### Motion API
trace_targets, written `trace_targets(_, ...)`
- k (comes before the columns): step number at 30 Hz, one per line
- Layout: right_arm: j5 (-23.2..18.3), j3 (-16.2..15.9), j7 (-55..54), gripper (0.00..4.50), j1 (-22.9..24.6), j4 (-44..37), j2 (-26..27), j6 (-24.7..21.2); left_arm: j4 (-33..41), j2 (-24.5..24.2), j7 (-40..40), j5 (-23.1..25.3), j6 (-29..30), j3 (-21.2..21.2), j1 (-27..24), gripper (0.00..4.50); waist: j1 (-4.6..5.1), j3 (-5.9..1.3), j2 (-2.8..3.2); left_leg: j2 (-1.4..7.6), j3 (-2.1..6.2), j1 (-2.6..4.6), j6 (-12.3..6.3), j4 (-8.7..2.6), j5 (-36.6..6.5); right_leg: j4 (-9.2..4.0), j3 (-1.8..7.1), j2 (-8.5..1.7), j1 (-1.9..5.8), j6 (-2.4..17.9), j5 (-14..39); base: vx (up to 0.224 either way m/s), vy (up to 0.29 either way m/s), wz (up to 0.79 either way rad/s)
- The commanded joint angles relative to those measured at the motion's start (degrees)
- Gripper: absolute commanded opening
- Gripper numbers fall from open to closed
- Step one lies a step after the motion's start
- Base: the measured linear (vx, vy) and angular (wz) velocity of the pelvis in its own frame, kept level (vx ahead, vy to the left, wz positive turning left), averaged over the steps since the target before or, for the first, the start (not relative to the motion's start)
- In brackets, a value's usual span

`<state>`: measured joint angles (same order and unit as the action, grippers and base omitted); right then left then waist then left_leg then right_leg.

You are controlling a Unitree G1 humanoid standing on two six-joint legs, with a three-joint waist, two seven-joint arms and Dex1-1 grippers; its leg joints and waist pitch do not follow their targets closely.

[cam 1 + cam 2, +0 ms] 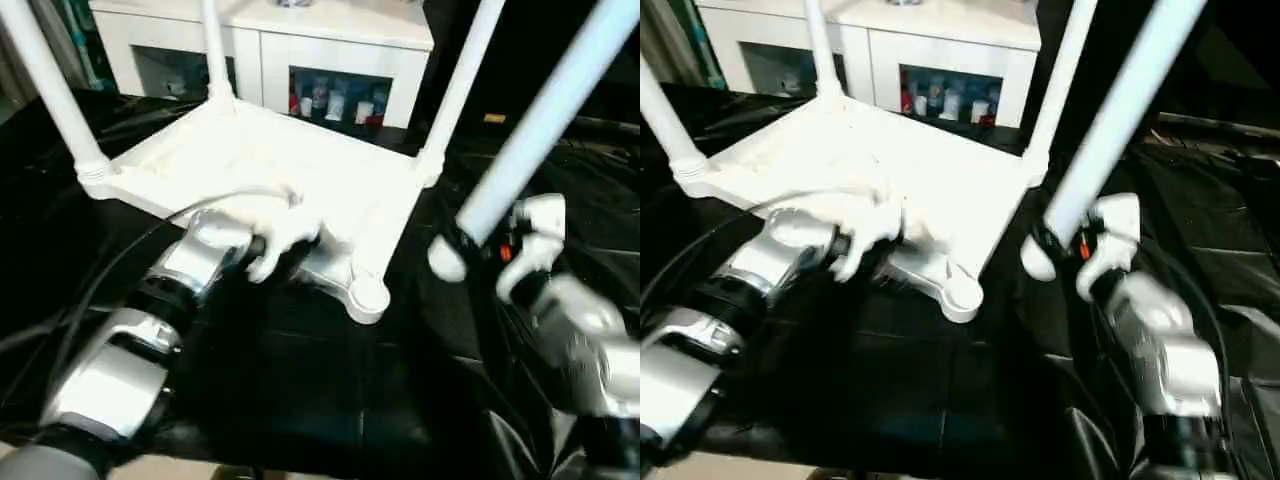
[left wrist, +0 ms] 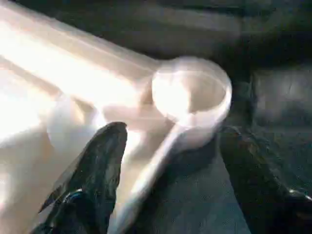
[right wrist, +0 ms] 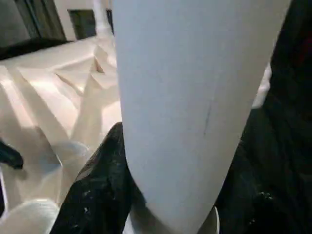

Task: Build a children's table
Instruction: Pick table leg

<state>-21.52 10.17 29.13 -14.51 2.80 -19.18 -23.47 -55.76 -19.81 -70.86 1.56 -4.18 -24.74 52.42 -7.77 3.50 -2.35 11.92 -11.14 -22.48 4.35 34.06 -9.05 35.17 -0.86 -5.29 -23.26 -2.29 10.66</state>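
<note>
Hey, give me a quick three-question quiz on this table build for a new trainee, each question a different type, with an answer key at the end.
1. True or false: the children's table lies upside down on the black work table.
2. How many legs already stand in its corner sockets?
A. one
B. two
C. three
3. Fill in: the right claw is holding the loose ____.

Key
1. True: the ribbed underside faces up and the legs point upward.
2. C: three stand fitted; the near corner socket is empty, beside the left claw, whose fingers are spread.
3. Leg, the fourth one, tilted above the black cover.
</note>
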Motion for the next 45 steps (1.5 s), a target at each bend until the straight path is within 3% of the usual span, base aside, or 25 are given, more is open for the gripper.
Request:
trace_targets(1,0.5,0.5,-0.1,1.87,0.4,-2.3,-0.6,0.5,-2.7,-0.3,1.7,4.3,-4.3,-2.3,2.7,3.79,0.23,-4.75,0.63,0.48,0.35,1.86,-0.03,-3.86,-10.6,-2.85,0.75,-1.84,2.91,13.3,-1.3,0.000,0.000,0.00)
trace_targets(6,0.2,0.3,0.2,1.87,2.1,-3.6,-0.8,0.1,-8.2,0.9,5.0,7.7,-6.9,-4.1,4.9,3.77,0.17,-4.41,0.04,0.74,0.30,2.19,0.94,-4.15,-14.6,-3.41,0.91,-2.21,2.67,13.3,6.2,0.000,0.000,0.00)
trace_targets(7,0.1,0.3,0.2,1.87,2.3,-3.8,-0.8,0.0,-9.0,1.4,6.2,8.0,-7.2,-4.0,5.3,3.77,0.15,-4.38,-0.23,0.74,0.28,2.07,0.76,-4.14,-14.2,-3.39,0.93,-2.20,2.68,13.2,6.3,0.000,0.000,0.00)
trace_targets(8,0.0,0.3,0.2,1.87,2.5,-4.0,-0.8,-0.1,-9.7,1.8,7.4,8.2,-7.4,-3.9,5.6,3.77,0.09,-4.38,-0.11,0.79,0.35,2.08,0.71,-4.15,-14.1,-3.40,0.92,-2.30,2.70,13.2,6.4,0.000,0.000,0.00)
trace_targets(10,-0.6,-0.2,0.6,1.87,2.9,-4.8,-1.0,-0.9,-13.5,3.2,9.8,9.8,-8.3,-3.6,7.1,3.77,0.08,-4.36,-0.70,0.71,0.23,1.98,0.08,-4.04,-13.5,-3.55,0.95,-2.26,2.67,13.0,6.7,0.000,0.000,0.00)
trace_targets(11,-0.7,-0.5,0.8,1.87,2.9,-4.9,-1.1,-1.2,-14.6,3.5,9.2,10.3,-8.2,-3.6,7.5,3.77,0.00,-4.40,-0.54,0.70,0.27,1.95,-0.10,-4.02,-12.9,-3.49,0.94,-2.31,2.66,13.0,6.5,0.000,0.000,0.00)
trace_targets(13,-0.7,-0.9,1.3,1.87,2.6,-4.8,-1.4,-1.4,-15.7,3.7,9.1,11.8,-8.1,-4.5,7.9,3.41,0.03,-4.25,-0.90,0.73,0.29,1.86,-0.68,-4.03,-12.2,-3.47,0.91,-2.30,2.61,12.9,6.4,0.000,0.000,0.00)
trace_targets(17,-0.3,-1.6,2.1,1.87,1.8,-4.1,-1.8,-1.4,-17.3,3.6,8.3,13.8,-5.6,-6.0,8.7,3.13,0.24,-4.17,-0.77,0.68,0.29,1.75,-1.22,-3.98,-11.3,-3.43,0.91,-2.29,2.60,13.2,5.4,0.000,0.000,0.00)
trace_targets(20,-0.3,-1.8,2.4,1.87,1.4,-3.9,-1.8,-1.2,-18.5,3.7,7.6,15.3,-4.4,-6.6,9.3,2.93,0.31,-4.28,-1.04,0.65,0.33,1.62,-1.60,-3.94,-10.9,-3.33,0.83,-2.36,2.80,13.6,4.9,0.000,0.000,0.00)
trace_targets(25,0.1,-3.0,3.0,1.87,0.4,-2.8,-1.5,-0.5,-20.2,4.1,6.6,16.7,-3.0,-6.2,10.1,2.61,0.88,-4.30,-0.61,0.66,0.38,1.73,-1.56,-3.96,-11.5,-3.39,0.78,-2.36,2.76,14.5,4.8,0.000,0.000,0.00)
trace_targets(29,-0.1,-3.5,3.7,1.87,0.7,-3.0,-1.7,-0.5,-20.3,4.8,2.1,16.9,-1.7,-6.6,10.0,2.31,0.86,-4.30,-1.26,0.71,0.32,1.72,-2.02,-3.95,-11.2,-3.33,0.78,-2.45,2.81,15.0,4.9,0.000,0.000,0.00)
trace_targets(32,0.3,-3.9,4.4,1.87,0.5,-2.3,-2.0,-0.3,-20.3,4.8,-0.7,18.1,-0.7,-7.6,10.0,2.05,0.71,-4.24,-0.82,0.82,0.34,1.84,-2.25,-4.02,-11.5,-3.37,0.81,-2.52,2.68,15.3,4.7,0.000,0.000,0.00)
trace_targets(33,0.4,-4.0,4.7,1.87,0.2,-1.9,-2.2,-0.1,-20.4,5.2,-2.5,17.2,1.0,-6.6,10.0,2.05,0.78,-4.23,-1.00,0.80,0.33,1.81,-2.10,-4.04,-11.6,-3.37,0.79,-2.47,2.72,15.4,4.5,0.000,0.000,0.00)
trace_targets(36,0.0,-3.7,4.4,1.87,0.1,-1.9,-2.0,-0.4,-20.6,7.1,-4.2,13.0,7.8,-2.2,10.0,1.74,0.66,-4.29,-0.58,0.73,0.30,1.92,-1.61,-4.01,-11.8,-3.12,0.79,-2.62,2.77,16.5,3.6,0.000,0.000,0.00)
trace_targets(39,-0.7,-3.5,3.9,1.87,0.2,-2.5,-1.5,-1.1,-20.5,7.8,-4.0,11.3,10.4,-0.1,9.7,1.68,0.56,-4.29,-0.61,0.71,0.37,1.86,-1.70,-4.02,-12.4,-3.35,0.78,-2.53,2.89,16.7,3.2,0.000,0.000,0.00)
trace_targets(41,-1.7,-3.1,3.3,1.87,0.6,-3.5,-0.8,-2.3,-20.0,8.1,-2.0,10.2,13.4,1.6,8.6,1.50,0.44,-4.29,-0.05,0.73,0.45,1.90,-1.61,-4.07,-12.6,-3.23,0.78,-2.49,2.88,17.0,2.5,0.000,0.000,0.00)
trace_targets(44,-2.9,-2.6,1.7,1.87,1.9,-4.4,0.9,-4.2,-18.1,8.7,3.0,7.5,17.7,5.1,5.4,1.37,0.74,-4.27,-0.32,0.64,0.42,1.75,-1.84,-4.14,-13.4,-3.30,0.75,-2.36,3.07,17.4,1.9,0.000,0.000,0.00)
trace_targets(45,-3.6,-2.2,0.8,1.87,2.2,-4.8,1.8,-5.2,-16.9,9.1,6.7,6.3,19.3,7.0,4.3,1.35,0.68,-4.24,-0.37,0.66,0.47,1.80,-1.76,-4.19,-14.0,-3.50,0.71,-2.49,3.07,17.1,4.2,0.000,0.000,0.00)
